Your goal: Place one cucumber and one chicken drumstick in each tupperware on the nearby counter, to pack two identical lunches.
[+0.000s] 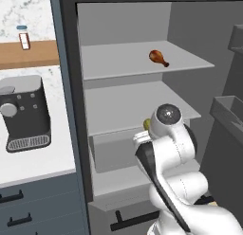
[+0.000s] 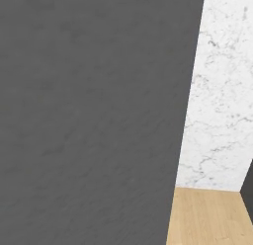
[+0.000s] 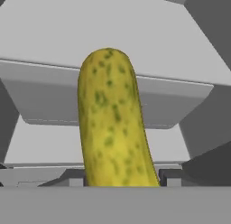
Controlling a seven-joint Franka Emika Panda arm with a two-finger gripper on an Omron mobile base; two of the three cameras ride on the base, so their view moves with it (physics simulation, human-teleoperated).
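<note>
A yellow-green speckled cucumber (image 3: 113, 123) stands between the two dark fingertips of my gripper (image 3: 122, 178), which press against its sides, so the gripper is shut on it. In the left base view a bit of the cucumber (image 1: 147, 124) peeks out behind the arm's wrist, in front of the middle shelf of the open fridge. One glossy brown chicken drumstick (image 1: 159, 58) lies on the upper fridge shelf (image 1: 142, 63), above and beyond my hand. The white counter (image 1: 33, 167) runs to the left of the fridge. The tupperware is out of view.
A dark coffee machine (image 1: 23, 113) stands on the counter, under a wooden wall shelf (image 1: 28, 54) with a small bottle (image 1: 23, 37). A grey fridge drawer (image 1: 114, 151) sits below the gripper. Door bins (image 1: 230, 111) jut in at the right. A dark grey panel (image 2: 89, 115) blocks the right base view.
</note>
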